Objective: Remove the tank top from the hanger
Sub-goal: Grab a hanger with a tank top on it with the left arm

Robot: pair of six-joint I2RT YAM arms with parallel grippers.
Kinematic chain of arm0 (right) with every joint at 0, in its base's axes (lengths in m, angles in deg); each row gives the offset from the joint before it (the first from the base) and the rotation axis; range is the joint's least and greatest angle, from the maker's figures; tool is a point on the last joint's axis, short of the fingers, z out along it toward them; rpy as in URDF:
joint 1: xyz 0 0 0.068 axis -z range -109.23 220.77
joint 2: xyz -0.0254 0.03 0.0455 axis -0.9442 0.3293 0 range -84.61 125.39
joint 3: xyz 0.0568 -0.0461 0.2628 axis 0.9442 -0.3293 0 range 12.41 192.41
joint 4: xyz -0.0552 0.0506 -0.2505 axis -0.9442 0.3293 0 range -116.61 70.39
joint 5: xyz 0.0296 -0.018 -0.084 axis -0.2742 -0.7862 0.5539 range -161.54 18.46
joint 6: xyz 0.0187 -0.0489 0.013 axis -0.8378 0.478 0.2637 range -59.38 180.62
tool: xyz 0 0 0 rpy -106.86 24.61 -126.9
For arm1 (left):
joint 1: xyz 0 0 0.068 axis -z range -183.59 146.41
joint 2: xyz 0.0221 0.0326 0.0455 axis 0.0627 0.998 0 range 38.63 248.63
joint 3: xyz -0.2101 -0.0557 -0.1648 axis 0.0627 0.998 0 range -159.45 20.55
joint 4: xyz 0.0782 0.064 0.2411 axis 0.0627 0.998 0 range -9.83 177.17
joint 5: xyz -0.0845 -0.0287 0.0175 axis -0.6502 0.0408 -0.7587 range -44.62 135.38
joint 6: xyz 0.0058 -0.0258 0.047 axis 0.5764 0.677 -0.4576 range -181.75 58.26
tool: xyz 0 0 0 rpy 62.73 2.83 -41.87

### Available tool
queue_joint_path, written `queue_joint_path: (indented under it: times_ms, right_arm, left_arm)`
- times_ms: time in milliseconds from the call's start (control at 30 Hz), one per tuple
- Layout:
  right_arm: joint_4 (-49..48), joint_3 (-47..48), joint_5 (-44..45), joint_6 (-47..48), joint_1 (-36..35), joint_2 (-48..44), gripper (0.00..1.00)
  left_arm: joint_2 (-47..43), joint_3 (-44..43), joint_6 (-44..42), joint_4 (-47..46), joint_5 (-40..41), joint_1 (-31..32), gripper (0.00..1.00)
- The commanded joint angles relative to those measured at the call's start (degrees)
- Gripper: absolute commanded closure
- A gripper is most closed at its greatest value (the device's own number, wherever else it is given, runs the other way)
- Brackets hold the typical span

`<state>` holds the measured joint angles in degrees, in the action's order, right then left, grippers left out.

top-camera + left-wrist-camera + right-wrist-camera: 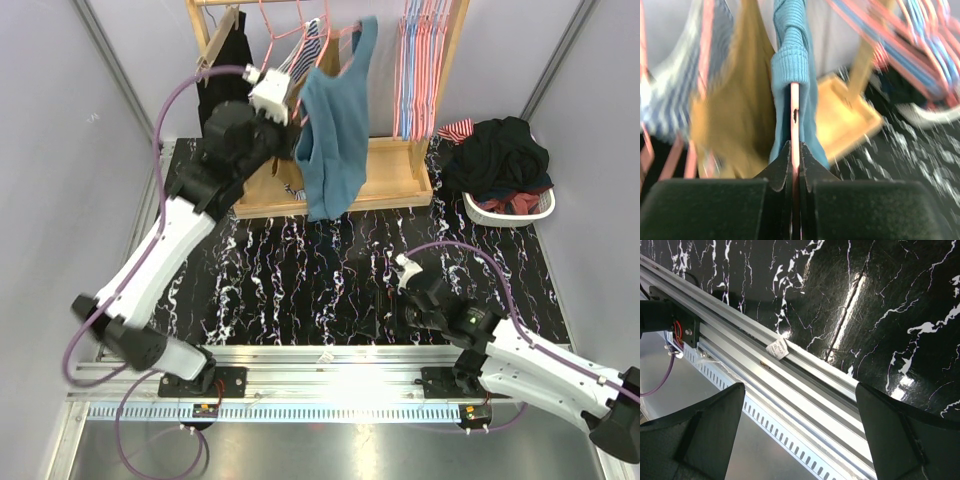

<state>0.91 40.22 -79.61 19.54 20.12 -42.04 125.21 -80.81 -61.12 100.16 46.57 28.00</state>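
While the left gripper (795, 152) is clenched on the thin pink bar of the hanger (795, 107), the teal tank top (335, 135) is on that hanger, in the upper middle of the top view. In the left wrist view, its ribbed strap wraps over the bar just above the fingertips, and the fabric falls on both sides of it. In the top view, the garment hangs in front of the wooden rack (400, 175), its hem near the rack's base. Other hangers and clothes crowd the rail beside it. The right gripper (800, 390) is released, its 2 jaws wide apart, low over the near edge of the black marbled worktop (300, 290), by the metal rail (805, 385). A white basket (512, 212) of dark clothes sits at upper right.
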Motion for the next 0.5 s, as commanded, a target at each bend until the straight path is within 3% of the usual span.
queue_joint_path:
  times_ms: [0,167,333,467]
  right_arm:
    - [0.16,3.56,2.36,1.53,-0.59,-1.96,0.0]
    - [1.73,6.81,4.64,3.55,-0.5,-4.42,0.0]
    - [0.52,12.0,7.37,5.31,-0.5,-6.61,0.0]
    - [-2.38,14.55,10.79,6.89,-0.5,-7.76,0.0]
  left_arm:
    - [-12.12,8.35,2.1,-1.01,-2.07,2.41,1.0]
    - [-27.68,22.41,6.39,4.18,-0.84,4.88,1.0]
    - [-40.67,28.75,11.05,13.65,-7.86,7.78,1.0]
    - [-47.29,32.97,15.62,19.29,-20.83,8.04,1.0]
